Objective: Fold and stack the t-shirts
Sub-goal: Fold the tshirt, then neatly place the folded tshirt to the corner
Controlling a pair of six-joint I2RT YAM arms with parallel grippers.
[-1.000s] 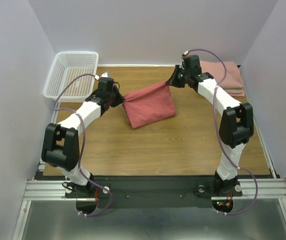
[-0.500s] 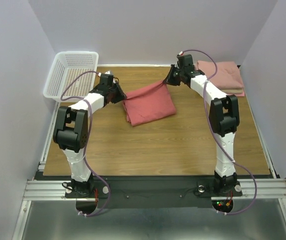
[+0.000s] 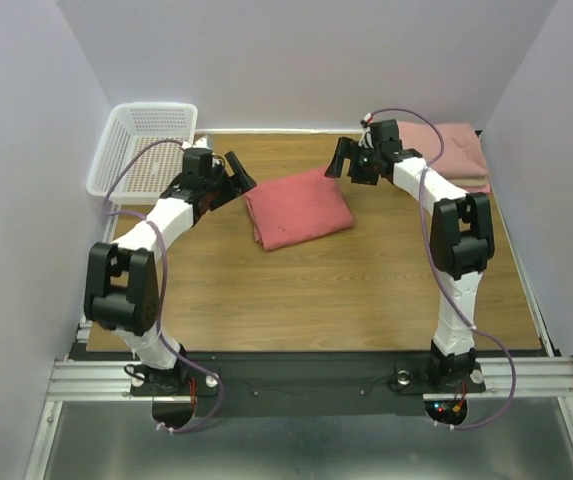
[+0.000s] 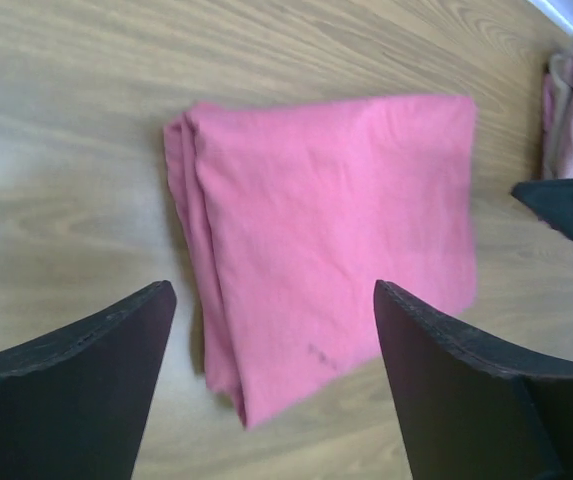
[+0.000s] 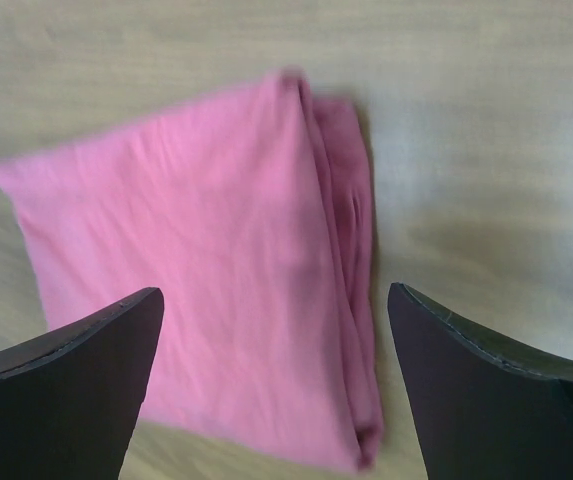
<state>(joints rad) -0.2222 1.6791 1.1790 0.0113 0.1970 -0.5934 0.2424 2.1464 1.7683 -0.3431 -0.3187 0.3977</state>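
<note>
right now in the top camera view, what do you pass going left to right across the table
white basket → left gripper, open → coral-red folded t-shirt → right gripper, open → stack of paler folded shirts at the far right corner

Between the fingers of my left claw (image 4: 271, 290) lies the coral-red t-shirt (image 4: 336, 230): soft matt cotton, a fine knit with no sheen, its folded edges thick and rounded. My fingers (image 4: 76, 390) look like hard black plastic, matt, with a slightly grainy skin. Under the cloth, the table (image 4: 66, 150) is wood-grained, smooth, with a faint satin shine. Off to the right of my right claw (image 3: 346, 163), the pale folded t-shirts (image 3: 456, 150) are the same dull cloth. To the left of my left claw, the basket (image 3: 146, 140) is white plastic lattice, smooth and a little glossy. The rail (image 3: 316, 378) at my bases is ribbed bare metal.
</note>
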